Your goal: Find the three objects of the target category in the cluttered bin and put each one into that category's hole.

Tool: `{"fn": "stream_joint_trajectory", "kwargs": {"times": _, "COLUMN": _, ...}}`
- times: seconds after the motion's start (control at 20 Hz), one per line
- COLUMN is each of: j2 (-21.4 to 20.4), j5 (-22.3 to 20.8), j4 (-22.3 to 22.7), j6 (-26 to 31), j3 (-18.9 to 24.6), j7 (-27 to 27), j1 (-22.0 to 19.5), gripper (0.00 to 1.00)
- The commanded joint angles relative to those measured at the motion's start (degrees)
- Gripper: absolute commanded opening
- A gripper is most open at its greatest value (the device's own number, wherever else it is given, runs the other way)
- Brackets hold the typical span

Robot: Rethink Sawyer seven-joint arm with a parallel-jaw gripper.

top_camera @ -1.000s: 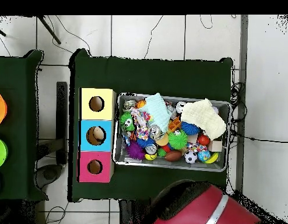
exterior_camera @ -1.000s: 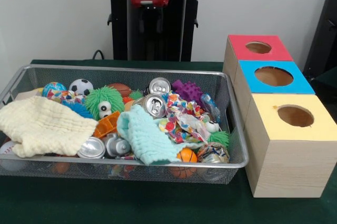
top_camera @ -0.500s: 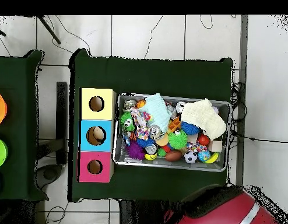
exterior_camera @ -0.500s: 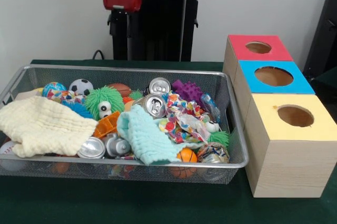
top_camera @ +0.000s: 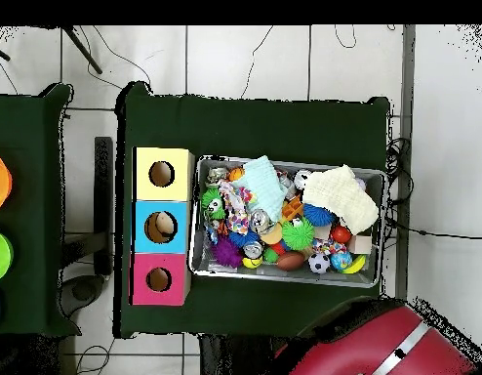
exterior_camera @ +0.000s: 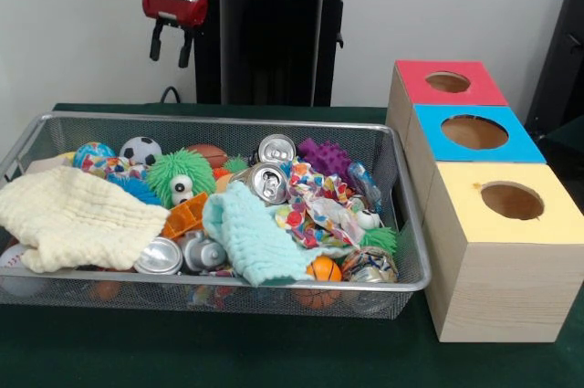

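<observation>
The wire mesh bin (exterior_camera: 228, 120) stands on the green table, full of clutter. It also shows in the overhead view (top_camera: 284, 277). Inside lie silver cans (exterior_camera: 267, 183) (exterior_camera: 276, 148) (exterior_camera: 160, 256), a yellow cloth (exterior_camera: 73, 214), a mint cloth (exterior_camera: 251, 237), a green furry toy (exterior_camera: 178, 173), a soccer ball (exterior_camera: 140, 150), a purple spiky toy (exterior_camera: 324, 156) and a small orange ball (exterior_camera: 324, 269). My gripper (exterior_camera: 171, 46) hangs open and empty, behind the bin's far edge, left of its middle. In the overhead view only the red arm (top_camera: 381, 347) shows, below the bin.
Three wooden boxes with round holes stand in a row right of the bin: red top (exterior_camera: 415, 78), blue top (exterior_camera: 433, 128), yellow top (exterior_camera: 465, 214). They also show in the overhead view (top_camera: 162, 225). The black pedestal (exterior_camera: 265, 50) stands behind the bin.
The gripper has swung to the left and come lower in the front view, so its two fingers now show. In the overhead view the red arm has moved right.
</observation>
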Motion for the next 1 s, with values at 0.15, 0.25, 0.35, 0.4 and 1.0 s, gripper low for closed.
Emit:
{"fn": "stream_joint_trajectory", "kwargs": {"times": 0.15, "j2": 10.91, "j5": -4.87, "j4": -0.84, "j6": 14.39, "j3": 1.51, "j7": 2.66, "j1": 1.14, "gripper": 1.0}}
{"fn": "stream_joint_trajectory", "kwargs": {"times": 0.25, "j2": 11.38, "j5": -4.54, "j4": -0.63, "j6": 13.92, "j3": 1.25, "j7": 3.04, "j1": 1.27, "gripper": 1.0}}
{"fn": "stream_joint_trajectory", "kwargs": {"times": 0.35, "j2": 11.99, "j5": -4.22, "j4": -0.4, "j6": 13.28, "j3": 0.9, "j7": 3.34, "j1": 1.5, "gripper": 1.0}}
{"fn": "stream_joint_trajectory", "kwargs": {"times": 0.4, "j2": 12.28, "j5": -4.11, "j4": -0.38, "j6": 12.94, "j3": 0.79, "j7": 3.46, "j1": 1.56, "gripper": 1.0}}
{"fn": "stream_joint_trajectory", "kwargs": {"times": 1.0, "j2": 13.46, "j5": -4.69, "j4": -1.24, "j6": 12.29, "j3": 0.25, "j7": 4.97, "j1": 1.9, "gripper": 1.0}}
